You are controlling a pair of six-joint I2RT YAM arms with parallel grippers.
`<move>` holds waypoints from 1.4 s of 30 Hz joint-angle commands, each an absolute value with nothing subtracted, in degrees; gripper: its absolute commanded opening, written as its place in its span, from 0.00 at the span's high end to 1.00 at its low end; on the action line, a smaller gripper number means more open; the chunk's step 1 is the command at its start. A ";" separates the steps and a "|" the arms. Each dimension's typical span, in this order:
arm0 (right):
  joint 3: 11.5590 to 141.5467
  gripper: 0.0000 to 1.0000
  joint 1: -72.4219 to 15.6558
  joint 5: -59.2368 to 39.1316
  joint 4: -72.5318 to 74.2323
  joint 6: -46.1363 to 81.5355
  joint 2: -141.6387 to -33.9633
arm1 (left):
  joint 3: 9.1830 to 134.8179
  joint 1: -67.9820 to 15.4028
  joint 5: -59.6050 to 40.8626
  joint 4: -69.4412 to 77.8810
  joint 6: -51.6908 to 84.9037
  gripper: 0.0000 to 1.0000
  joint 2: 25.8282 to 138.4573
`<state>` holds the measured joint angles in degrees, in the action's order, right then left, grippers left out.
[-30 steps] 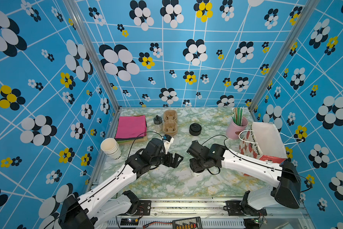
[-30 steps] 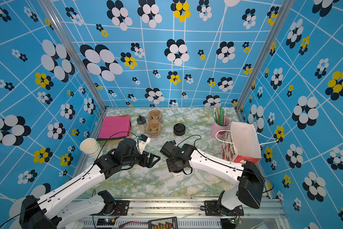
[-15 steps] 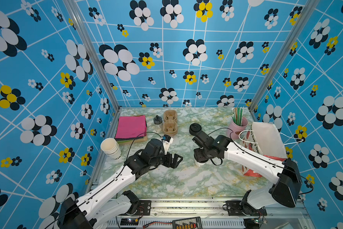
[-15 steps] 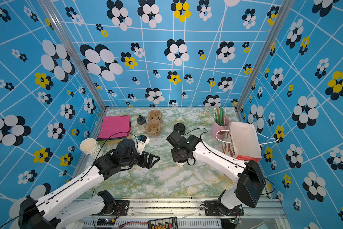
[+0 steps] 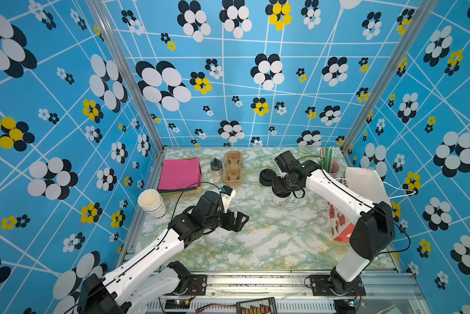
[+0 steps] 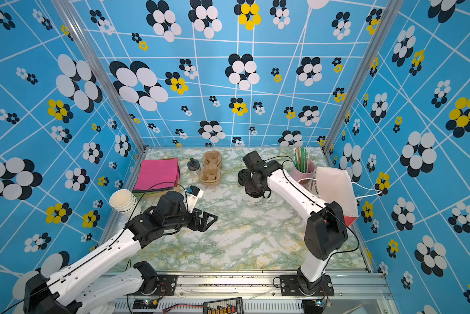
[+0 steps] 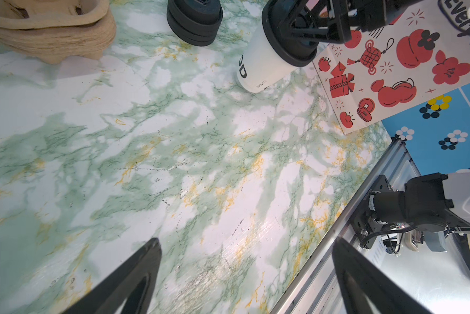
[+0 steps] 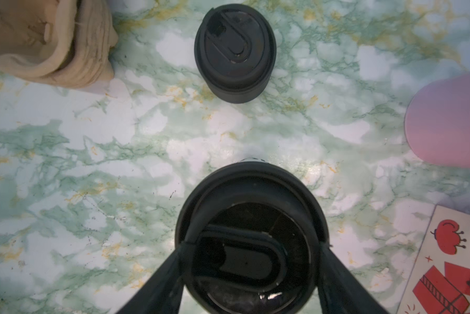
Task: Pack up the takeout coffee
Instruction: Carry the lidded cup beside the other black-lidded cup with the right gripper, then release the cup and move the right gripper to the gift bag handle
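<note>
The takeout coffee (image 5: pixel 279 200) (image 6: pixel 255 201) is a white paper cup with dark lettering and a black sip lid (image 8: pixel 251 244). My right gripper (image 5: pixel 281 187) (image 6: pixel 253 187) (image 8: pixel 251 244) comes down on it from above, shut on the lid's rim, one finger on each side. In the left wrist view the cup (image 7: pixel 261 68) hangs tilted with its base at the marble; whether it touches, I cannot tell. It is just left of the paper bag (image 5: pixel 364 179) (image 7: pixel 391 68). My left gripper (image 5: pixel 239 217) (image 6: pixel 206 217) (image 7: pixel 246 244) hovers open and empty over the table's front middle.
A squat stack of black lids (image 5: pixel 266 177) (image 8: pixel 235 54) sits just behind the cup. Cardboard cup carriers (image 5: pixel 232 168), a small jar (image 5: pixel 216 168) and pink napkins (image 5: pixel 179 174) line the back left. Lidless cups (image 5: pixel 151 202) stand at the left edge, and a pink straw cup (image 5: pixel 331 165) at the back right.
My right gripper has carried the coffee from the table's middle back and to the right, toward the bag. The left arm has stayed put.
</note>
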<state>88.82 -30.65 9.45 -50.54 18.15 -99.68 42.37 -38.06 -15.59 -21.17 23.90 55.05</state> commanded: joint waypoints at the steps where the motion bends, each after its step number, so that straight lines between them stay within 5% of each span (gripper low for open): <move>1: 92.99 0.29 -28.69 7.16 -51.50 15.47 -102.32 | 41.48 -37.45 -15.25 -22.06 22.77 0.01 53.98; 19: 100.01 0.25 -24.08 4.12 -54.99 13.73 -111.40 | 41.40 -37.22 -15.22 -22.33 22.99 0.01 53.88; 42: 105.74 0.05 -23.82 3.79 -58.80 13.08 -111.65 | 41.44 -36.84 -13.44 -23.55 23.25 0.01 52.32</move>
